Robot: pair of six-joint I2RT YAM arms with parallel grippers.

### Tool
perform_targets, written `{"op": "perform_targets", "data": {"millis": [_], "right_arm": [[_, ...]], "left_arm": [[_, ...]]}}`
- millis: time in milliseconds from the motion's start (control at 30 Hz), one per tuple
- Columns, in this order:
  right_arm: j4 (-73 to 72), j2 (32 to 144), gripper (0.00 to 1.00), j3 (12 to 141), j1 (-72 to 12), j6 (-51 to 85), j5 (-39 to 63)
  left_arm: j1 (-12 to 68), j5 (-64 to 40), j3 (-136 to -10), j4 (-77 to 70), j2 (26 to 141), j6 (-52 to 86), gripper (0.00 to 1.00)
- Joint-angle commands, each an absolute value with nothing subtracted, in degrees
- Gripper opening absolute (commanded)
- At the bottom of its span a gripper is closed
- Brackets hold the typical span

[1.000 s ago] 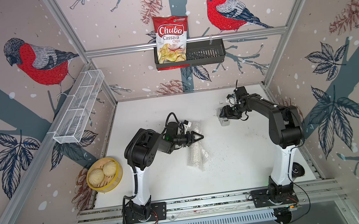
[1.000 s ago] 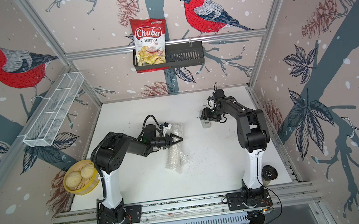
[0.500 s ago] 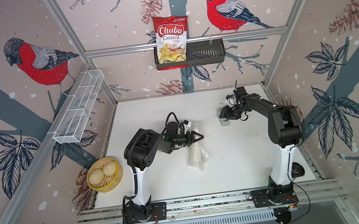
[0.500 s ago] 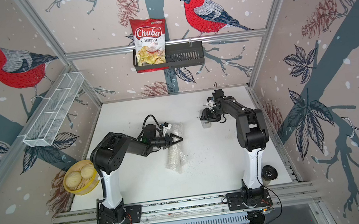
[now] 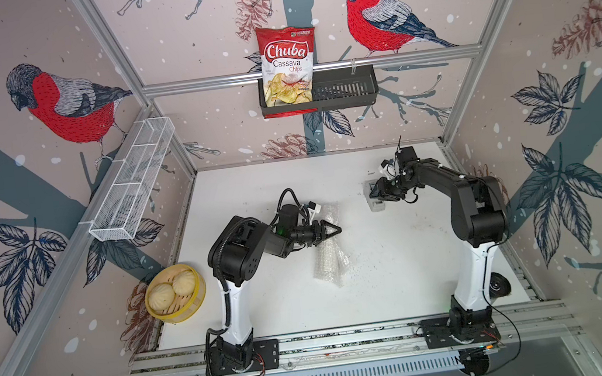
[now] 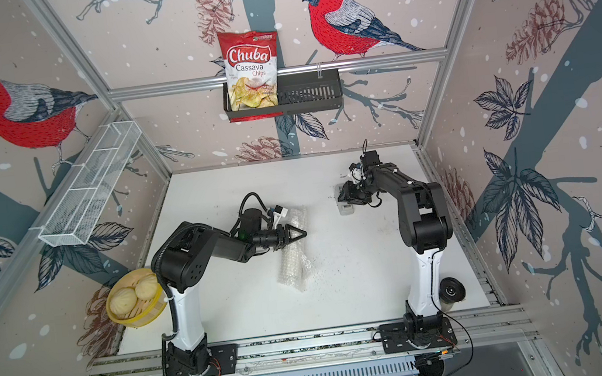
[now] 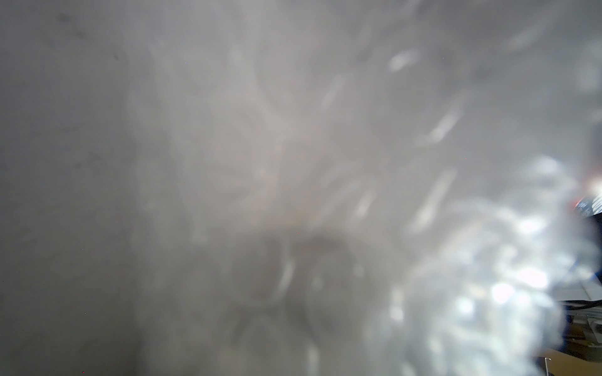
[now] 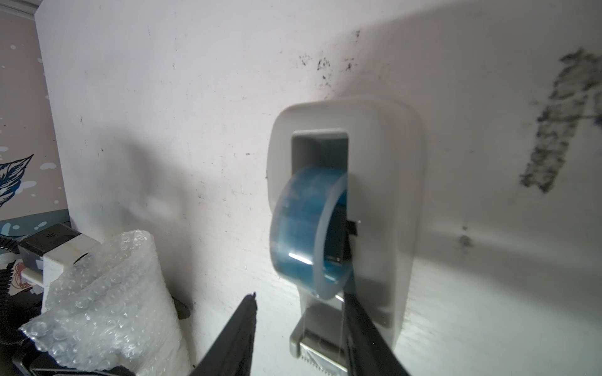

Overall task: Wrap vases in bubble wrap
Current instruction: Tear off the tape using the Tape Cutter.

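Observation:
The bubble wrap [image 5: 329, 261] lies as a crumpled roll in the middle of the white table [image 5: 253, 186], seen in both top views. The vase does not show; whether it sits inside the roll cannot be told. My left gripper [image 5: 336, 228] is part open, its fingers across the roll's upper part, and blurred wrap [image 7: 456, 260] fills the left wrist view. My right gripper [image 8: 301, 298] is at the grey-blue tape dispenser [image 8: 368, 201] at the back right. It stands open with the clear tape strip between its fingers [image 8: 241, 325], just above the cutter.
A yellow steamer basket with buns [image 5: 174, 293] sits off the table's left edge. A white wire shelf [image 5: 133, 181] hangs on the left wall. A black basket [image 5: 342, 89] with a chips bag [image 5: 287, 63] hangs on the back wall. A black round object [image 5: 498, 284] lies by the right arm's base.
The right gripper's fingers have drawn closer together at the dispenser. Both arms and the wrap roll stay where they were.

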State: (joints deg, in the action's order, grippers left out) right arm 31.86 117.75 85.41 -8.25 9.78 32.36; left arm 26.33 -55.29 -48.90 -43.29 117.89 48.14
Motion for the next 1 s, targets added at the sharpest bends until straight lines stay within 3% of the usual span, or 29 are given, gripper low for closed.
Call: {"op": "perform_targets", "data": {"millis": [0, 500, 967], "right_arm": [[31.61, 117.43, 0.39, 84.58, -7.81, 9.97, 34.04], [30.02, 116.66, 0.25, 82.88, -6.77, 10.46, 37.12], [30.07, 117.07, 0.25, 82.27, -6.72, 10.14, 35.97]], "left_arm": [[26.19, -55.31, -49.04, -44.61, 117.43, 46.15, 0.32], [26.19, -55.29, -48.96, -44.54, 117.25, 46.18, 0.32], [26.19, -55.29, -49.04, -44.51, 117.33, 46.14, 0.32]]}}
